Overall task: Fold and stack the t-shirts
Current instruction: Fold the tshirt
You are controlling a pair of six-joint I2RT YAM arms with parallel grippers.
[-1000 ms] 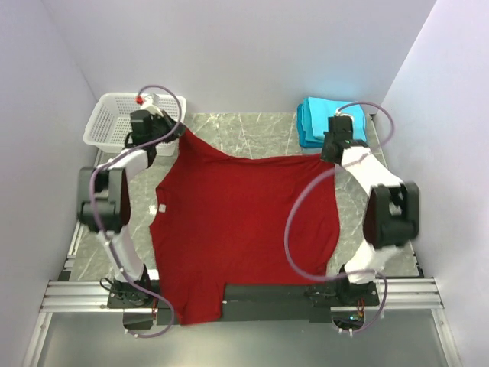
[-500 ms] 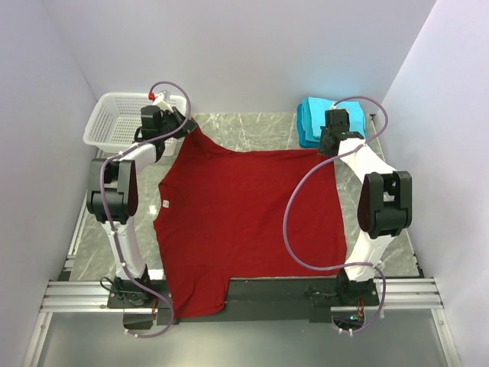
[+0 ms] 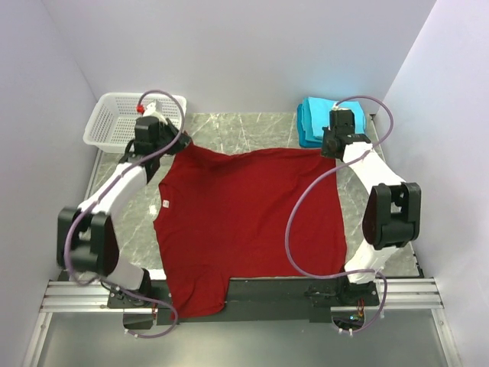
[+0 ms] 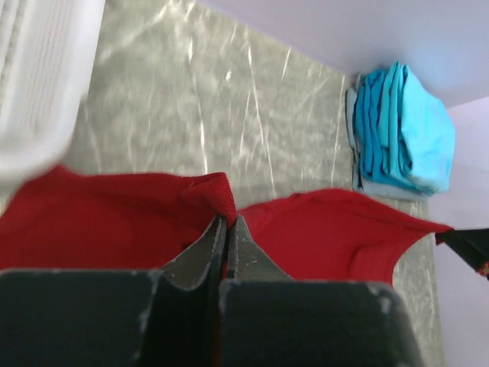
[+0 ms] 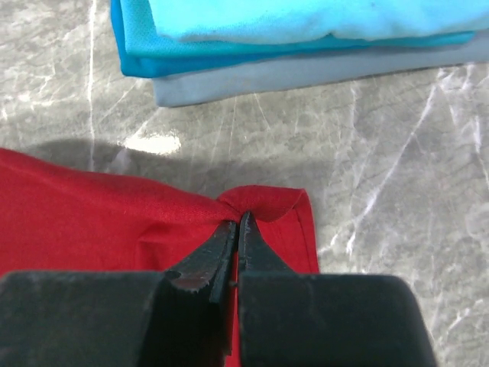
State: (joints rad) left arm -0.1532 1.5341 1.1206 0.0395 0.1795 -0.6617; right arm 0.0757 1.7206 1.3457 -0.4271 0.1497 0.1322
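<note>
A deep red t-shirt (image 3: 244,222) lies spread over the table, its near end hanging over the front rail. My left gripper (image 3: 183,142) is shut on its far left corner, the cloth pinched between the jaws in the left wrist view (image 4: 227,218). My right gripper (image 3: 327,151) is shut on the far right corner, seen pinched in the right wrist view (image 5: 238,222). A stack of folded turquoise t-shirts (image 3: 327,121) sits at the back right, just beyond the right gripper; it also shows in the left wrist view (image 4: 401,130) and the right wrist view (image 5: 306,30).
A white mesh basket (image 3: 126,122) stands at the back left, close behind the left gripper. Grey walls close in on three sides. The metal rail (image 3: 252,294) runs along the front edge.
The left gripper has moved slightly nearer and higher with the shirt's far left corner, and the far edge is now stretched straighter and flatter. The left arm's elbow has swung down.
</note>
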